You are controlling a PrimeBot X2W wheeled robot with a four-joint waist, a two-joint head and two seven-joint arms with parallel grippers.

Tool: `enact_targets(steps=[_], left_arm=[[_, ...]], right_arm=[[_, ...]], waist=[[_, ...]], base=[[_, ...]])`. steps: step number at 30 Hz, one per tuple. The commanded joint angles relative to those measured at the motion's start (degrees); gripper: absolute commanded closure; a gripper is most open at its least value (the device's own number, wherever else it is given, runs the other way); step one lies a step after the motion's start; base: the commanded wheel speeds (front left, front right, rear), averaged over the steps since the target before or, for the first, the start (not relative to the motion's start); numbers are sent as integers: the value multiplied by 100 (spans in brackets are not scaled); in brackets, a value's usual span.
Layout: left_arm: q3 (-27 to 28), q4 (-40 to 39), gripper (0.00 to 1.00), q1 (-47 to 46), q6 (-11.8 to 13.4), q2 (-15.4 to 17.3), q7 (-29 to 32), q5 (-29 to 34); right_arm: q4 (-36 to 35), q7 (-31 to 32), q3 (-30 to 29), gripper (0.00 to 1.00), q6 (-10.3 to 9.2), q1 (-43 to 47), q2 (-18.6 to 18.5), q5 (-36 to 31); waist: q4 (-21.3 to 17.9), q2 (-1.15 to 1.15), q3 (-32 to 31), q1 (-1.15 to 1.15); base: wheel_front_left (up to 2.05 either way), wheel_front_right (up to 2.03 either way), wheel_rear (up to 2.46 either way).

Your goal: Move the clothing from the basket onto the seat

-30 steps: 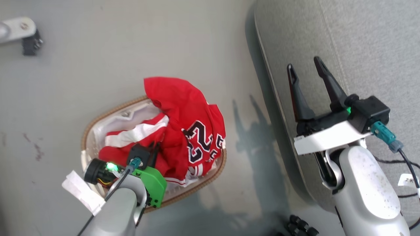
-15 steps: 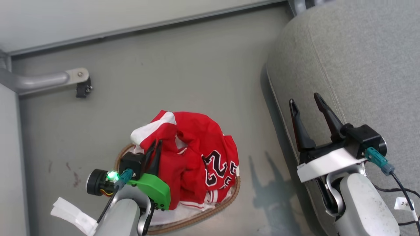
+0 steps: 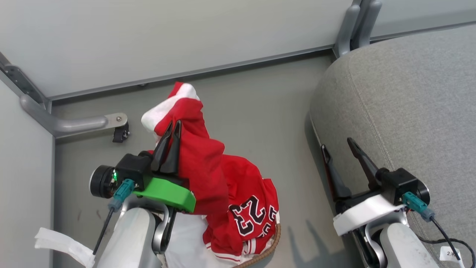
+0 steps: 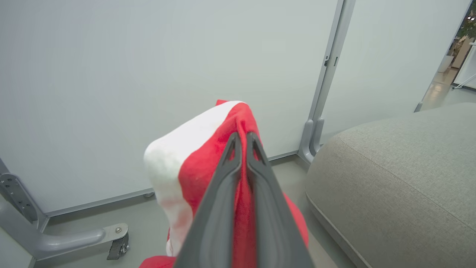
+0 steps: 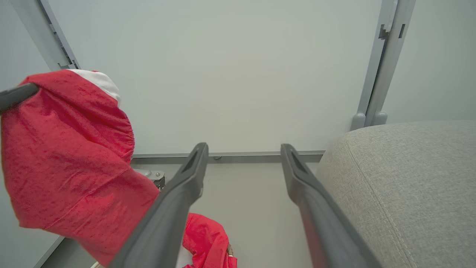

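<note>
The soft red garment with white trim (image 3: 186,119) now hangs from the left gripper (image 3: 174,124), lifted well above the oval white basket with a brown woven rim (image 3: 274,238), where it lay a second ago. Its tail reaches down to the red number-23 jersey (image 3: 253,212), which is in the basket. The carry to the large light grey fabric seat (image 3: 409,111) can likely begin. The left wrist view shows the fingers pinched on cloth. The right wrist view shows the right gripper (image 5: 243,147) spread wide and empty.
</note>
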Motion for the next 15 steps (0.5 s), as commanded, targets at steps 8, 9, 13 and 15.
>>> enact_targets(steps=[8,9,13,15], left_arm=[[-132,-594,100,-244,6,2,-4,-317],[-168,-651,100,-287,10,2,-4,-357],[-343,-777,100,-419,49,3,-5,-454],[-444,-827,100,-466,70,3,-4,-501]], right_arm=[[128,-13,263,0,-4,317,-21,-149],[157,-14,327,0,-4,339,-21,-209],[291,-13,693,0,-4,401,-25,-450],[396,-14,1005,0,-4,373,-63,-520]], waist=[[70,0,-352,1],[97,0,-364,1],[207,0,-405,1],[263,0,-427,1]], base=[[0,0,0],[0,0,0],[0,0,0],[0,0,0]])
